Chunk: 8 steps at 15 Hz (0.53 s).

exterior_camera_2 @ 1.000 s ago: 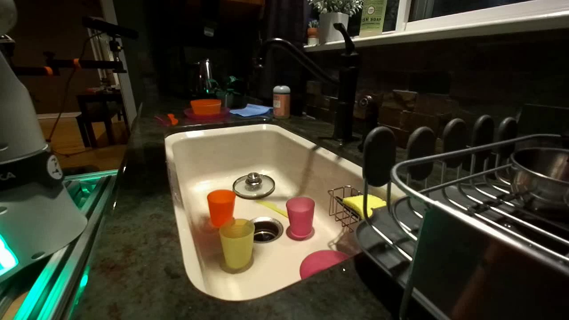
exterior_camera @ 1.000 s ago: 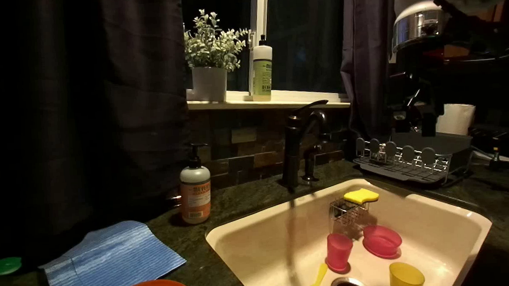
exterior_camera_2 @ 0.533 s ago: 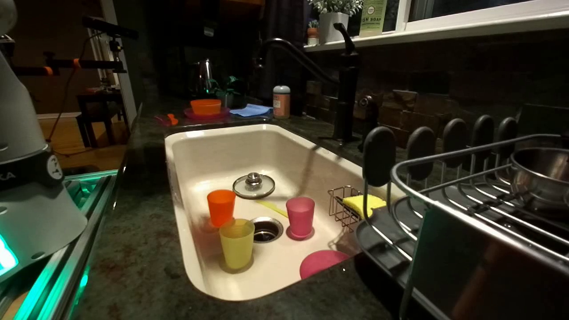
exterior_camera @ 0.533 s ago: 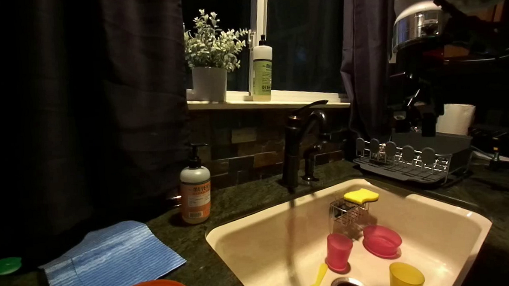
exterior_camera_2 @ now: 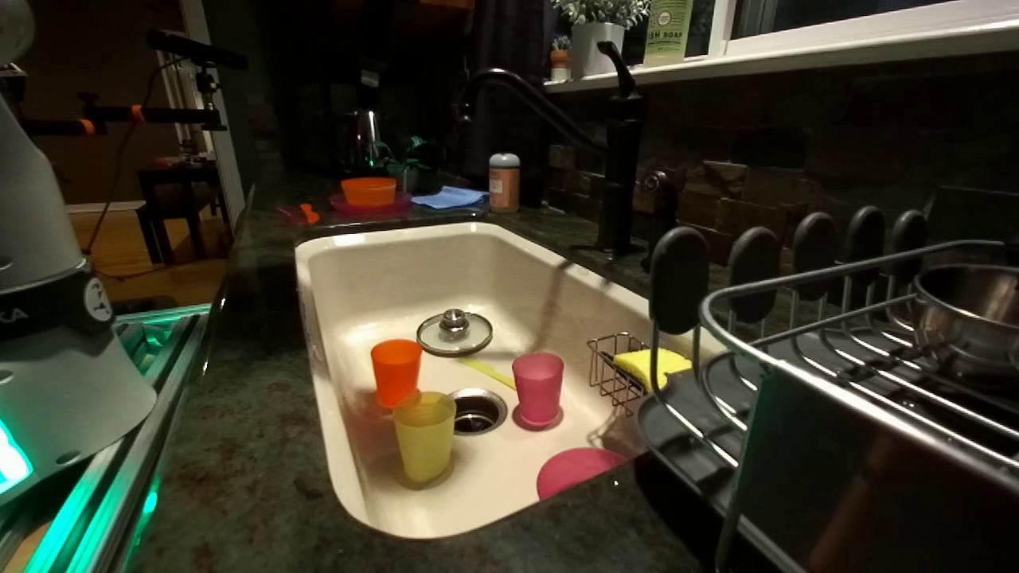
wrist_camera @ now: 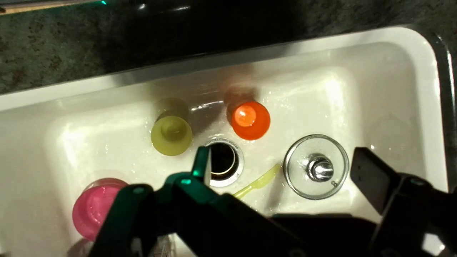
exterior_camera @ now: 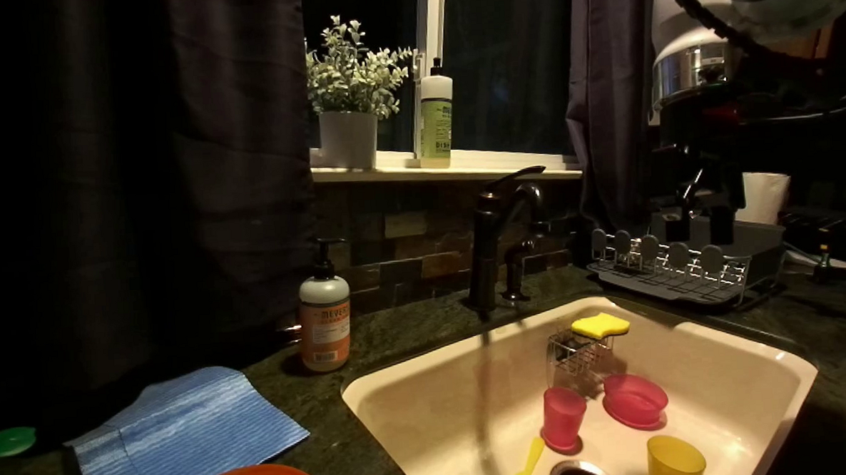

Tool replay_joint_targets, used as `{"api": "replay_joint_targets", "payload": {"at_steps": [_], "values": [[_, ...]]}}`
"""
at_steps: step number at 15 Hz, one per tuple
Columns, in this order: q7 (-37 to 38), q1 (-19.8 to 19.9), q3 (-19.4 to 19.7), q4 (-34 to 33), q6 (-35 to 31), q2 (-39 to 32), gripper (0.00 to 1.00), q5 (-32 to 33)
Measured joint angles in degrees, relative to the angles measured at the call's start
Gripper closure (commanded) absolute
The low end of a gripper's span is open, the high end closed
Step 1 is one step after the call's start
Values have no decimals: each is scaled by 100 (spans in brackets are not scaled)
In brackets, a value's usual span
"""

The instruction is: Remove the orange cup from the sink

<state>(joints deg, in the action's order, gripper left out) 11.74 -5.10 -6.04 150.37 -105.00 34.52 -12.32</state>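
In my wrist view, at upper left, the dark countertop (wrist_camera: 57, 46) borders the cream sink (wrist_camera: 310, 103), on whose floor lies a pink bowl (wrist_camera: 95, 208), its right side partly covered. Next comes the yellow cup (wrist_camera: 171, 135), upright, just left of the round drain (wrist_camera: 225, 160). The orange cup (wrist_camera: 251, 120) stands upright on the sink floor, right of the drain and higher in the view, apart from the yellow cup. Then come the yellow knife (wrist_camera: 262, 179), partly hidden, and my gripper (wrist_camera: 282, 164), which hangs above the sink, jaws spread wide, holding nothing. Between the jaws the view shows the knobbed glass lid (wrist_camera: 316, 166), lying flat on the floor.
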Motion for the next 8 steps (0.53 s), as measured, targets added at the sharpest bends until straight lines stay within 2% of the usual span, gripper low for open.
{"api": "replay_joint_targets", "payload": {"at_steps": [5, 8], "values": [[-323, 162, 11, 393, -478, -143, 0, 551], [-762, 156, 118, 619, -541, -224, 0, 620]]}}
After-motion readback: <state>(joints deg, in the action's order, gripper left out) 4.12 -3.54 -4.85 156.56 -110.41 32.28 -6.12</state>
